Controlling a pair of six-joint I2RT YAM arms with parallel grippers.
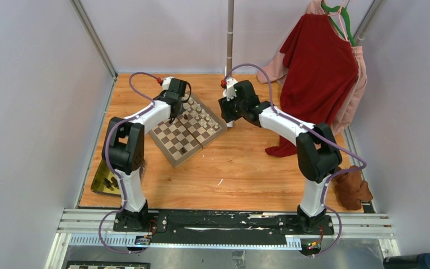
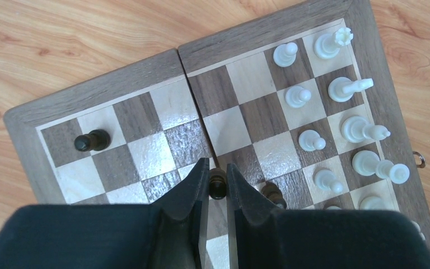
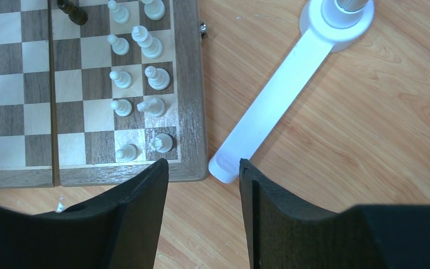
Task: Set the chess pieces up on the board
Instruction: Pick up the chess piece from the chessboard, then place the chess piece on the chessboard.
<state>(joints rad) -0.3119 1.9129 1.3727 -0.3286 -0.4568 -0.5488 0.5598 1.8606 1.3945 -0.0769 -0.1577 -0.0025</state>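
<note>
The checkered wooden board [image 1: 173, 140] lies angled under my left arm. My left gripper [image 2: 218, 165] hangs over the board's middle, shut on a small dark brown chess piece [image 2: 218, 184]. Another dark piece [image 2: 272, 193] stands just right of that finger, and a third [image 2: 91, 140] stands alone near the board's left edge. Cream-white pieces [image 2: 311, 140] fill two rows along the right side. My right gripper [image 3: 204, 162] is open and holds nothing, over the bare table just off the board's corner [image 3: 193, 84], close to the white rows [image 3: 122, 78].
A shiny yellow tray [image 1: 105, 178] with dark pieces sits by the left arm's base. A white flat stand foot [image 3: 274, 101] lies beside the board, under a pole [image 1: 230, 33]. Red and pink clothes [image 1: 319, 67] hang at the back right above a brown bundle [image 1: 353, 188].
</note>
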